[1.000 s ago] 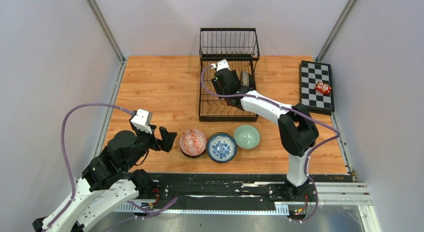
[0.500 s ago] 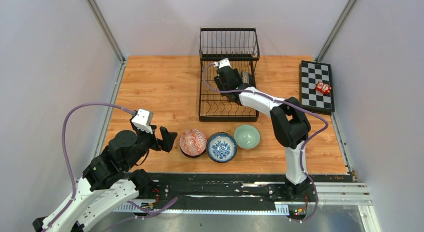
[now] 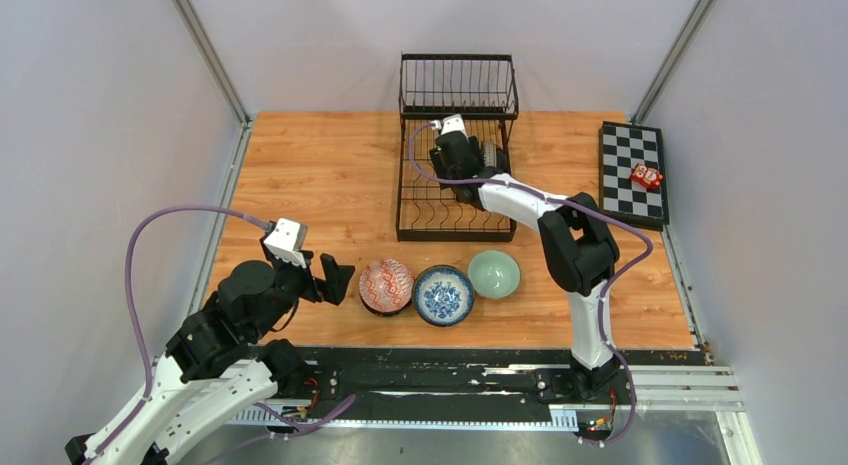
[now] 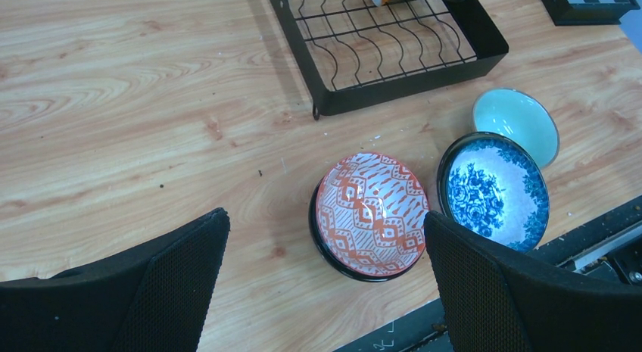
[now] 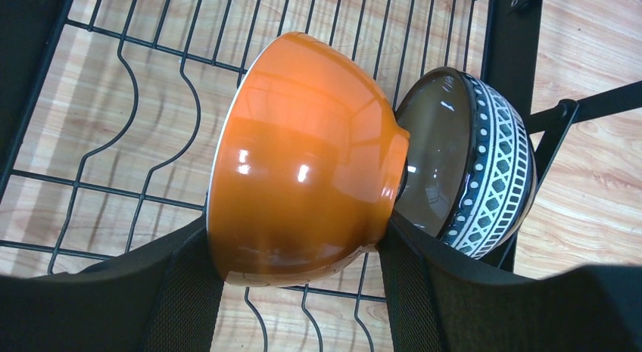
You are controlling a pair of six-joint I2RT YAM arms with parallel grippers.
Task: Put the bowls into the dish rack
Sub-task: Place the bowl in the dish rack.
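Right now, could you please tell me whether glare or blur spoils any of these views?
Right wrist view: the glossy orange bowl carries white highlights and mirrors the dish rack wires, its outline sharp; the fingers of the right hand are dark, underlit. Left wrist view: evenly lit, the red-patterned bowl crisp. Top view: soft shadows, no strong glare.

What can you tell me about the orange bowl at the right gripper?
The orange bowl is glossy, plain, apparently glazed ceramic, with a thin pale rim; its inside is hidden. It is tipped on its side over the dish rack's wavy base wires, rim facing left in the right wrist view, foot right. The right gripper's fingers sit against it on both sides. Its foot lies against, or very near, the brown inside of a black-and-white patterned bowl standing on edge beside it.
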